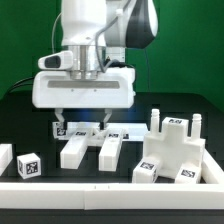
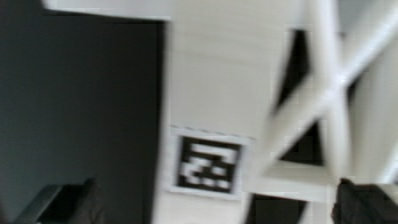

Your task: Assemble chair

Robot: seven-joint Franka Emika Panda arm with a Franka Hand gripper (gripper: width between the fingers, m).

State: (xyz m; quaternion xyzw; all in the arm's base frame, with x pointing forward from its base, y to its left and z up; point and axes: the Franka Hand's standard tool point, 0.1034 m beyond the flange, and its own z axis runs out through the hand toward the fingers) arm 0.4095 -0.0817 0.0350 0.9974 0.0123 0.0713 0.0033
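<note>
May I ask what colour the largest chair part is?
The largest chair part is white with black-and-white square tags; exterior view shows it best.

Chunky white plastic chair block (image 1: 172,152): plain white throughout, with square black-and-white tags on its top and front faces.
Two short white plastic bars (image 1: 75,150): white, each with a black-and-white tag.
Small white cube (image 1: 28,167): black-and-white tag pattern on the near face.
Thin flat marker board (image 1: 120,131): white, with black-and-white tags.
Flat table surface (image 1: 30,125): black.
Backdrop curtain (image 1: 20,50): green.
Robot gripper (image 1: 84,122): white body, dark fingers (image 2: 63,205).
</note>
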